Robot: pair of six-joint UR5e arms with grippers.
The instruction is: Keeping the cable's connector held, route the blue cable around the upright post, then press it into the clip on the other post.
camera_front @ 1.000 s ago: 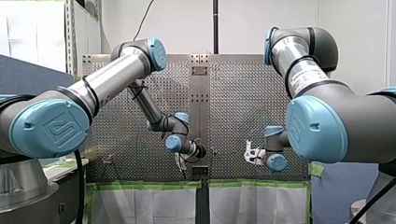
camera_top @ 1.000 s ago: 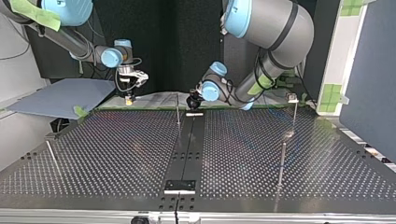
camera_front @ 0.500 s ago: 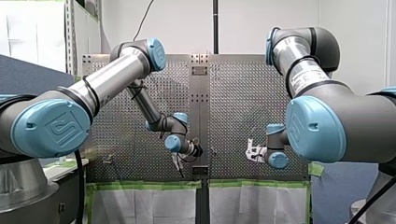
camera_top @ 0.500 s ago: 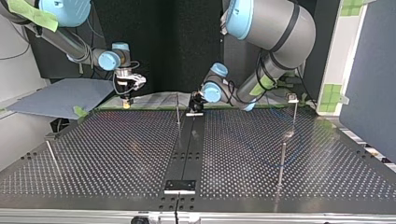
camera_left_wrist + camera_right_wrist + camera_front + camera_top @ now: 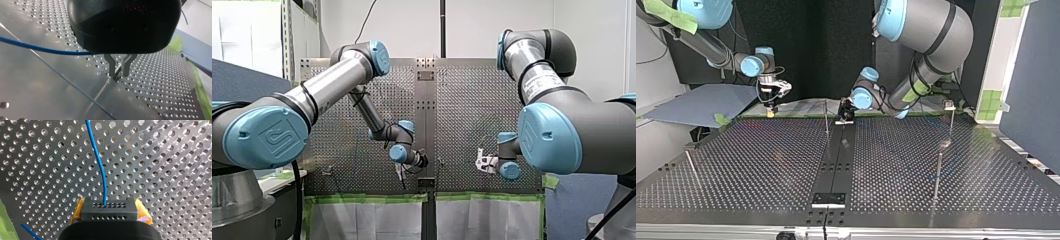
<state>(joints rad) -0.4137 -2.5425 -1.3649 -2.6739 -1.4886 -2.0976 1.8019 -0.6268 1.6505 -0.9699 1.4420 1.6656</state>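
My left gripper point(image 5: 118, 75) (the blue cable point(image 5: 50, 50) running past its jaws) has dipped lower beside the post point(image 5: 826, 117), probably starting the routing; my right gripper's point(image 5: 769, 107) jaws clamp the connector point(image 5: 109, 210).

white wall point(image 5: 402, 25), black backdrop point(image 5: 821, 50), green tape point(image 5: 362, 198)

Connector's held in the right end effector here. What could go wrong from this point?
1. The connector sits between the right end effector's yellow pads, gripped by its two ends only; tension in the blue cable during routing might twist or pull it loose.
2. The left end effector hangs very low over the table, with the cable running past it; it may scrape the surface or snag the cable.
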